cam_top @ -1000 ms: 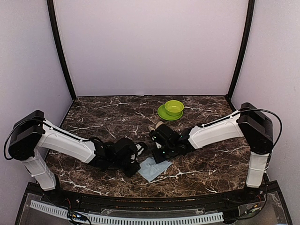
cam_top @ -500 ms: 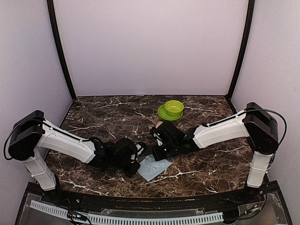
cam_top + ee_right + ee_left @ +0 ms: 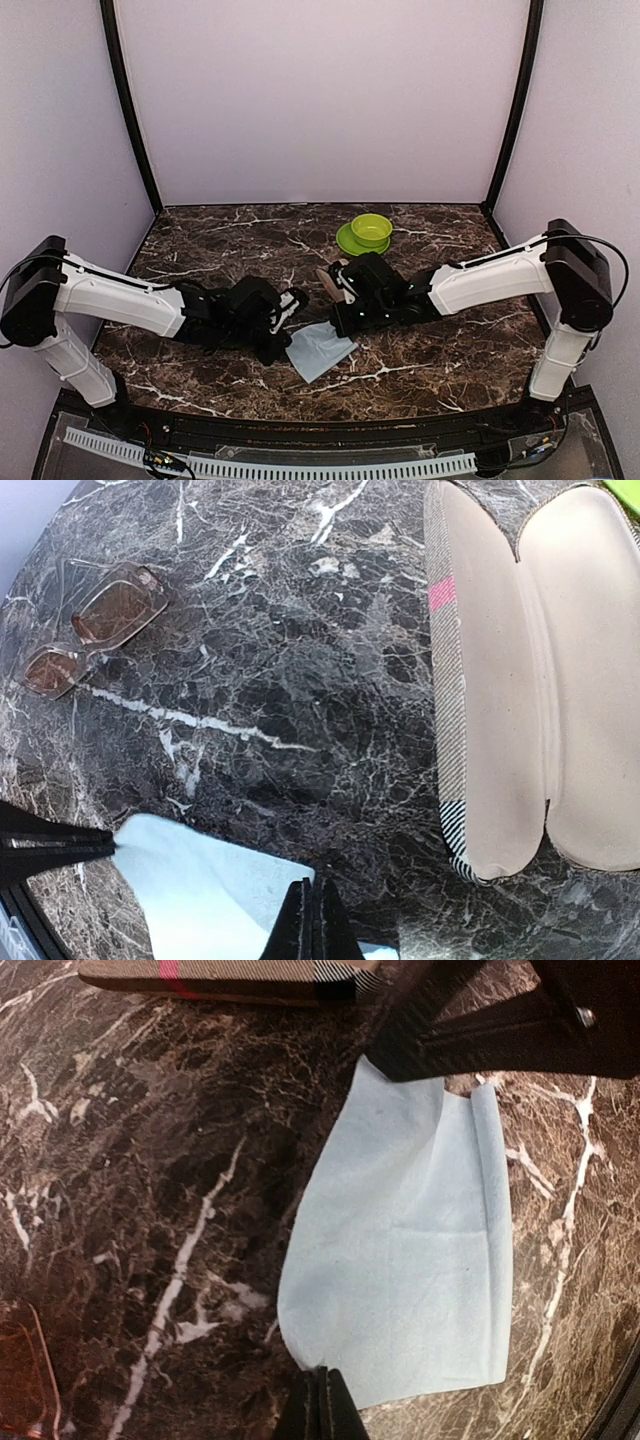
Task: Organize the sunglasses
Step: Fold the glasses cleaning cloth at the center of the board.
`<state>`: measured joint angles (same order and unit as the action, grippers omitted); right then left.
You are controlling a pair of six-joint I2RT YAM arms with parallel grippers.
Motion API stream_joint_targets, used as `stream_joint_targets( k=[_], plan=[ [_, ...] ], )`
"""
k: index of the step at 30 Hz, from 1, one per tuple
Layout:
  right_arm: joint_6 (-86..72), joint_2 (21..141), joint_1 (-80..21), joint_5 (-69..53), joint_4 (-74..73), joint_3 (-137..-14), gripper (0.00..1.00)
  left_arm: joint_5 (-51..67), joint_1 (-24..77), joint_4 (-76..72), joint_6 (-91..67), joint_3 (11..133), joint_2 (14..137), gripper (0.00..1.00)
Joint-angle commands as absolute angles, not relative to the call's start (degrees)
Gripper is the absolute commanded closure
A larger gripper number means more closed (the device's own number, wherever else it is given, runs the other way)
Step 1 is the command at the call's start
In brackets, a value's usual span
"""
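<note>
Now the left tool (image 3: 322, 1405) has pinched shut on the cloth (image 3: 410, 1260) by the bench's near edge, opposite the clamped right tool (image 3: 312, 910); folding can likely begin. Sunglasses (image 3: 95, 630) lie mid-bench, outside the open case (image 3: 530, 680)

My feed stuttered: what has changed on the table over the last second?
The left gripper closed its jaws on a corner of the pale blue cleaning cloth, and the cloth shifted slightly left and away from the near edge. The right gripper stayed shut on the cloth's opposite edge. The green bowl on its green plate did not move.
</note>
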<state>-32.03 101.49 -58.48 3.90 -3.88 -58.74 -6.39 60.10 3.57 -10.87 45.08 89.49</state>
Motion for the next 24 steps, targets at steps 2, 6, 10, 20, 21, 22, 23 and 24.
stream_joint_targets(
  k=[2, 6, 10, 20, 21, 22, 23, 24],
  plan=[
    [-31.88, 97.65, -58.1, 4.64, -0.62, -57.05, 1.0, -4.34, 58.13, 6.1, -6.09, 48.59, 85.96, 1.0],
    [-31.2, 94.99, -58.08, 4.45, 0.34, -56.17, 1.0, -2.85, 57.78, 6.66, -4.88, 50.2, 84.9, 1.0],
    [-29.91, 93.13, -58.07, 3.02, 0.37, -55.62, 1.0, -1.28, 57.81, 8.31, -4.08, 51.76, 83.53, 1.0],
    [-28.63, 86.66, -59.3, 1.59, -0.39, -53.09, 1.0, 0.63, 58.53, 12.09, -5.19, 52.26, 77.21, 1.0],
    [-28.53, 85.92, -59.93, 2.08, -0.84, -53.09, 1.0, 0.47, 58.94, 12.81, -5.14, 52.41, 76.79, 1.0],
    [-28.57, 85.36, -60.6, 2.98, -1.32, -53.16, 1.0, 0.4, 59.46, 13.16, -5.1, 52.57, 76.23, 1.0],
    [-28.52, 84.88, -61.29, 3.38, -1.91, -53.24, 1.0, 0.28, 60.0, 13.44, -5.1, 52.58, 75.97, 1.0],
    [-28.78, 84.37, -62.01, 4.21, -2.32, -53.25, 1.0, 0.2, 60.55, 13.58, -5.14, 52.62, 75.53, 1.0]
  ],
)
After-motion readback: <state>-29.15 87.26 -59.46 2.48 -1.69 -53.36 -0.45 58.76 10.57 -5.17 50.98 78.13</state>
